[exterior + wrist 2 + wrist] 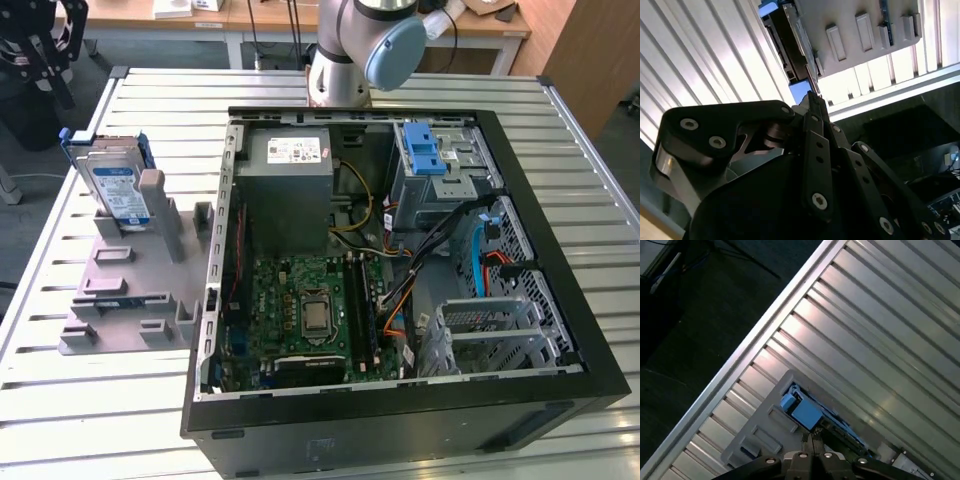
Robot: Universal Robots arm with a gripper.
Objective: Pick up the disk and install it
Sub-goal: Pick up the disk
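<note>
Holder (130, 290): a grey slotted block on the table (60, 420), at the exterior view's left.
Disk (113, 190): stands on edge in the holder's far slot, its label facing out and blue rails at its sides.
Case (560, 290): lies open just beside the holder and contains the rest.
Power supply (290, 185): in the case's far corner, nearest the holder.
Board (310, 310): flat on the case floor, near side.
Cage (440, 170): far side, towards the exterior view's right, with a blue latch on top.
Arm (365, 40): cut off by the upper edge.
Claw (813, 97): in both wrist views the fingers are pressed together, holding nothing, and point at the disk's blue end, apart from it.
First wrist view: table edge and dark floor.
Second wrist view: the holder and dark floor.
</note>
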